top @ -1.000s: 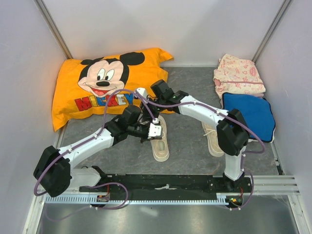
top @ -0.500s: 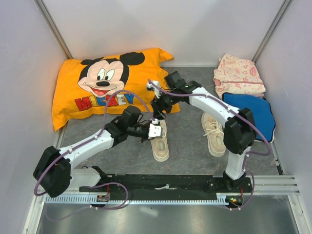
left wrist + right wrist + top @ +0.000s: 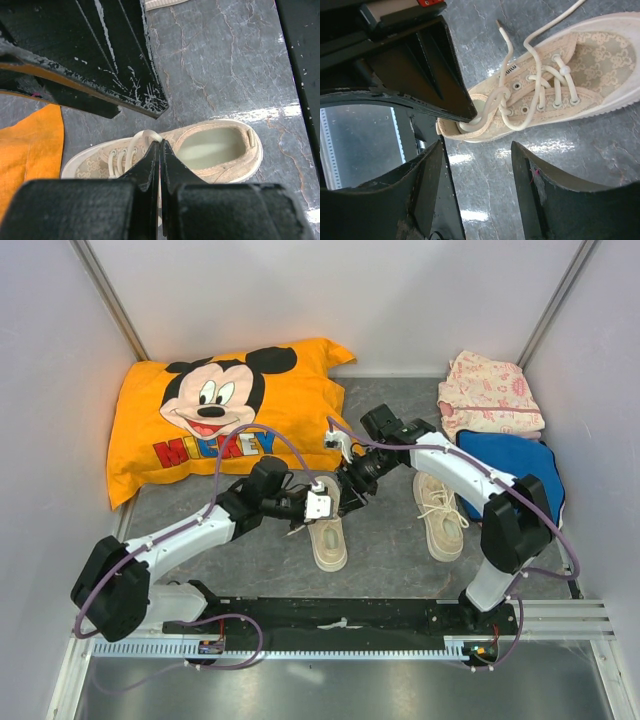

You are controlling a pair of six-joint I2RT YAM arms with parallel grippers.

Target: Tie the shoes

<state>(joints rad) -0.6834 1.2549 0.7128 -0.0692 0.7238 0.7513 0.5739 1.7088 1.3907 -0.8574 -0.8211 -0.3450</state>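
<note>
Two cream-beige shoes lie on the grey floor, the left shoe (image 3: 328, 538) mid-table and the right shoe (image 3: 440, 520) beside it with loose white laces. My left gripper (image 3: 318, 502) hovers over the left shoe's tongue, shut on a loop of its white lace (image 3: 147, 135); the jaws (image 3: 160, 146) meet with only the lace between them. My right gripper (image 3: 349, 497) stands open just right of that shoe, holding nothing. In the right wrist view the open fingers (image 3: 477, 150) frame bare floor below the shoe (image 3: 580, 70), and the left gripper's finger (image 3: 435, 75) pinches the lace (image 3: 482, 114).
An orange Mickey pillow (image 3: 215, 415) lies at the back left, its corner near the left shoe (image 3: 30, 145). A folded pink cloth (image 3: 490, 395) and a blue cushion (image 3: 512, 472) sit at the back right. Pale walls enclose the table.
My right gripper has opened, let go of the lace and swung right and nearer. The left gripper has stayed shut on the lace, almost in place.
</note>
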